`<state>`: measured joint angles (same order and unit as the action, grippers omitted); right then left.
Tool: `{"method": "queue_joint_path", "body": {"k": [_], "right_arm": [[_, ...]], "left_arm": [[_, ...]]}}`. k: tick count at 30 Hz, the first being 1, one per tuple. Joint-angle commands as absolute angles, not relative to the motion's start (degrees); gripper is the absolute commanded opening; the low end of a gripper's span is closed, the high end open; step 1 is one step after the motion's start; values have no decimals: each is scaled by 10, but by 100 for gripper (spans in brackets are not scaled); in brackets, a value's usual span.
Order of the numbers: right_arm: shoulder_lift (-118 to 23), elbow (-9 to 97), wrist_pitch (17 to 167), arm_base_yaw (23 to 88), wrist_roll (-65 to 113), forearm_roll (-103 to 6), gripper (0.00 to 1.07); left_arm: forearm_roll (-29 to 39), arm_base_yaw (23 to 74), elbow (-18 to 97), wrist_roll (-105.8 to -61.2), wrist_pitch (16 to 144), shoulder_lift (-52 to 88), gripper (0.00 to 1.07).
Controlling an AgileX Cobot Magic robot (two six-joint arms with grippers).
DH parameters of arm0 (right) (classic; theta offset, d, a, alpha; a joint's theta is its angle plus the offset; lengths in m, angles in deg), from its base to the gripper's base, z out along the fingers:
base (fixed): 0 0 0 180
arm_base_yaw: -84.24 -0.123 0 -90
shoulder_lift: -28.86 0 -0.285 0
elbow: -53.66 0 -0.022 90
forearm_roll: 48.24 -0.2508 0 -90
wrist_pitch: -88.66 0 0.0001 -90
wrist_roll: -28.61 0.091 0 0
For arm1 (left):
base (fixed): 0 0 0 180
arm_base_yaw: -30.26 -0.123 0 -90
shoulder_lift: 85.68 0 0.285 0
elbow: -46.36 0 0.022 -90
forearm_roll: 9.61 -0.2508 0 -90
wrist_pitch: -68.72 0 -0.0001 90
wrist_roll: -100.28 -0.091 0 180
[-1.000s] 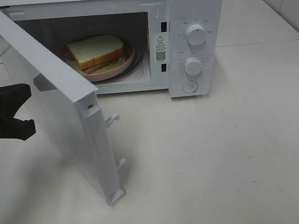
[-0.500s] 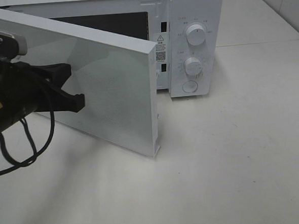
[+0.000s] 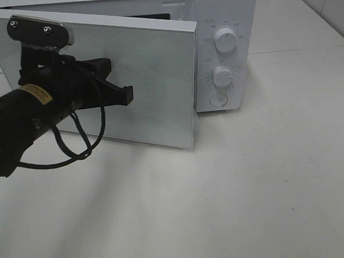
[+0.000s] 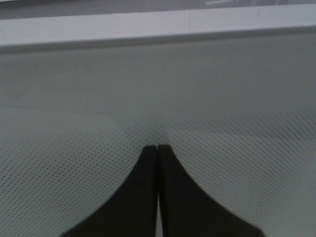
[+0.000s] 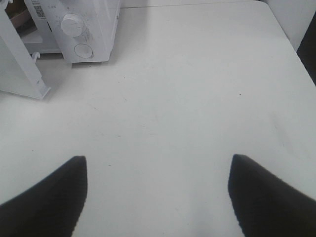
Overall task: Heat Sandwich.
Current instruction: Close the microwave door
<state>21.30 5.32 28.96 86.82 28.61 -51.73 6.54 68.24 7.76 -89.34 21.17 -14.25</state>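
The white microwave (image 3: 226,11) stands at the back of the table. Its door (image 3: 157,77) is swung almost shut, its free edge still a little out from the control panel. The sandwich and its pink plate are hidden behind the door. My left gripper (image 3: 129,95) is shut and empty, its tips against the door's front. In the left wrist view the two black fingers (image 4: 148,197) lie together on the dotted door glass (image 4: 237,148). My right gripper (image 5: 158,159) is open and empty over bare table, out of the exterior high view.
The control panel has an upper knob (image 3: 225,39), a lower knob (image 3: 222,76) and a round button (image 3: 218,100). The right wrist view shows the microwave (image 5: 94,24) far off and the door's lower corner (image 5: 42,91). The white table (image 3: 251,188) spreads in front.
My left arm has come in from the left and pushed the door from wide open to almost shut. The sandwich, visible inside a second ago, is now hidden.
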Motion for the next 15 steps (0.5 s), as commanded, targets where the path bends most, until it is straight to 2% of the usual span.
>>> {"method": "queue_joint_path", "body": {"k": [1,15], "right_arm": [[228,52,292,869,282,-518,76],[228,52,292,869,281,-518,76]], "left_arm": [[75,687,112,-895,206,-167,0],[99,687,223,-895,225,-234,0]]}}
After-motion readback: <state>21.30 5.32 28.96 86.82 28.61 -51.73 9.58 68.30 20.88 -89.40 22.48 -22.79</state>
